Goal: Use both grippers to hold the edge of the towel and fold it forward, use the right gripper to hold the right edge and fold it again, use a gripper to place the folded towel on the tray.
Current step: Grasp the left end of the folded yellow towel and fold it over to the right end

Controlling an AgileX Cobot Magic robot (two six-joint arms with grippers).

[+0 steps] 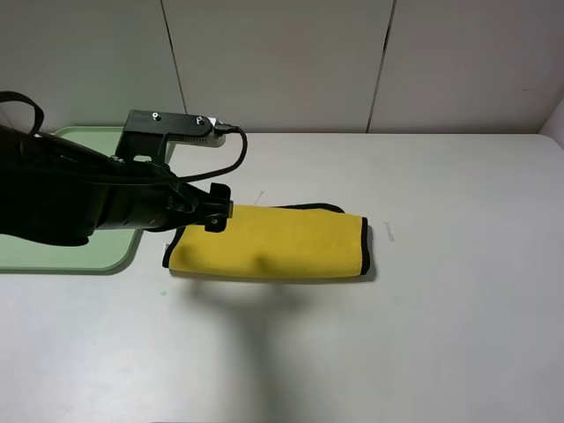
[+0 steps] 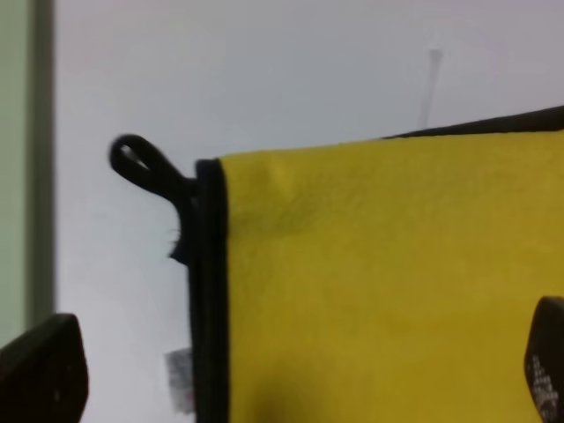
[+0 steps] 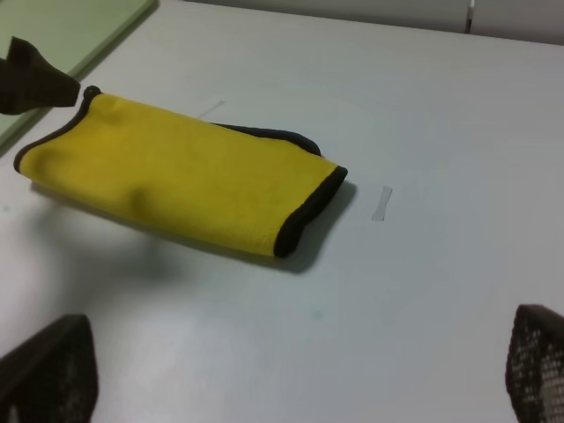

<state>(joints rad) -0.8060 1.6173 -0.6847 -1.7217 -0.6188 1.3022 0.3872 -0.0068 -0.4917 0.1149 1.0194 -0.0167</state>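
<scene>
Lying flat on the white surface, the yellow towel w/ black trim is folded into a long strip. Its left end is just beside the green tray, not on it. A black hanging loop sticks out at that end's corner. My left hand hovers over that end, fingers spread wide, gripping nothing; they don't touch the cloth. My right hand is spread wide too, empty, well apart from the towel's right end. A small tape mark sits near that end
</scene>
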